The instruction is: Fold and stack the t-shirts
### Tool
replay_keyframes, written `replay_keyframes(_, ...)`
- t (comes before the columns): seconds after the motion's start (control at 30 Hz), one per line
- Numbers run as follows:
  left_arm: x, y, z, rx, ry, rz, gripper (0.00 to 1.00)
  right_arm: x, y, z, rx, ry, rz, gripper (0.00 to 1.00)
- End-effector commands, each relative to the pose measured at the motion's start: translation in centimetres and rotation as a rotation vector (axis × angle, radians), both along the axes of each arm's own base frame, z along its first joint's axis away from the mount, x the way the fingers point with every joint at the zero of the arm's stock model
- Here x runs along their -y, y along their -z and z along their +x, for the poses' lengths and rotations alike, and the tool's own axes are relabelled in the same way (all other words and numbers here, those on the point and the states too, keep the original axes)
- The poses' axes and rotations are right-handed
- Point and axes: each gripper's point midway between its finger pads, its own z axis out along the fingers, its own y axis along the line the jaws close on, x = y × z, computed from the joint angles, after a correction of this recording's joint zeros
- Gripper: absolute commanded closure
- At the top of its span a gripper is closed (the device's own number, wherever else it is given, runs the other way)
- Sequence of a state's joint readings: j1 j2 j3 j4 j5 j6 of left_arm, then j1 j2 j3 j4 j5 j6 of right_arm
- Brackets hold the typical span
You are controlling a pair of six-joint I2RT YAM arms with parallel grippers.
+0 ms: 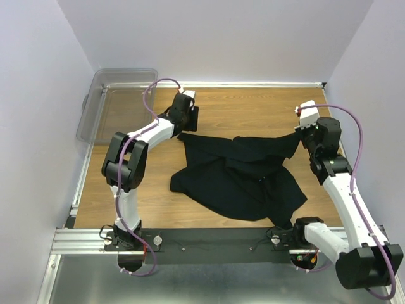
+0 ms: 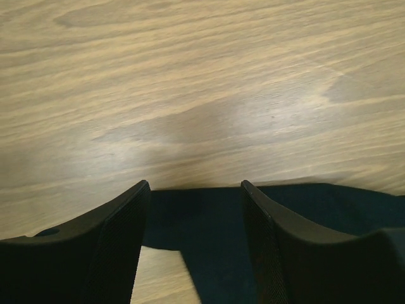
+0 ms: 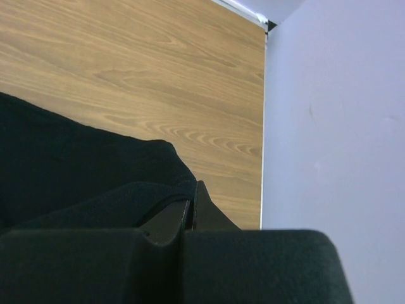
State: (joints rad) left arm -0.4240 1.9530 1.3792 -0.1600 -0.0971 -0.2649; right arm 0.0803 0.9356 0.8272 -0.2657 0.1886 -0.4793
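T-shirt (image 1: 240,180): soft, limp, light; judged best taken at corners.
Left tool (image 2: 193,185): held apart over the cloth edge.
Right tool (image 3: 192,190): clamped on one corner.

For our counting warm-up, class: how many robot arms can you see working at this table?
2. The left arm reaches the far-left corner of the black t-shirt, near the clear bin; the right arm is at its right end. None seems hidden.

Plain black t-shirt (image 1: 240,180) on light wood-grain table (image 1: 253,107); bin (image 1: 101,114) seemingly clear, greyish.
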Motion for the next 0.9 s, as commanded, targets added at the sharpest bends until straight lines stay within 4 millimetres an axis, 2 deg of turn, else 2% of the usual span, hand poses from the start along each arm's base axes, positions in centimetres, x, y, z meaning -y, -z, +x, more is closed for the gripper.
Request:
replay_keyframes(0.0,-0.6,-4.1,-0.6,0.073,0.065,0.032,0.33,0.0,-0.5,1.4,0.019,-0.007,0.035,1.0)
replay_keyframes(0.1,-1.1,-6.2,-1.8,0.106,0.195,0.119,0.32,-0.6,0.0,2.3,-0.005,-0.036,0.046,0.99)
replay_keyframes(0.17,-2.6,-6.0,-2.1,0.108,0.257,0.262,0.32,-1.0,-0.1,2.7,-0.006,-0.056,0.057,0.99)
replay_keyframes(0.27,-5.7,-2.7,-3.8,0.025,0.297,0.469,0.32,-1.1,0.2,3.0,-0.016,-0.06,0.063,0.99)
replay_keyframes(0.33,-6.4,-1.0,-4.6,0.006,0.34,0.537,0.32,-1.1,0.5,2.9,-0.022,-0.06,0.063,0.99)
replay_keyframes(0.47,-5.5,0.1,-4.0,-0.084,0.306,0.455,0.34,-1.1,0.8,2.7,-0.029,-0.067,0.059,0.99)
replay_keyframes(0.5,-5.8,1.4,-4.1,-0.137,0.283,0.426,0.35,-1.2,0.8,2.7,-0.028,-0.069,0.058,1.0)
replay_keyframes(0.53,-5.4,1.3,-3.6,-0.136,0.274,0.394,0.35,-1.2,1.0,2.7,-0.033,-0.073,0.06,0.99)
replay_keyframes(0.67,-5.2,2.8,-3.3,-0.167,0.23,0.273,0.37,-1.3,1.5,2.5,-0.042,-0.076,0.066,0.99)
replay_keyframes(0.7,-5.6,3.2,-3.0,-0.173,0.214,0.242,0.37,-1.4,1.5,2.4,-0.042,-0.079,0.064,0.99)
replay_keyframes(0.83,-4.5,3.8,-2.8,-0.207,0.228,0.099,0.4,-1.5,1.6,2.4,-0.044,-0.087,0.067,1.0)
replay_keyframes(0.87,-4.7,3.8,-2.5,-0.213,0.231,0.066,0.41,-1.5,1.7,2.4,-0.045,-0.087,0.069,0.99)
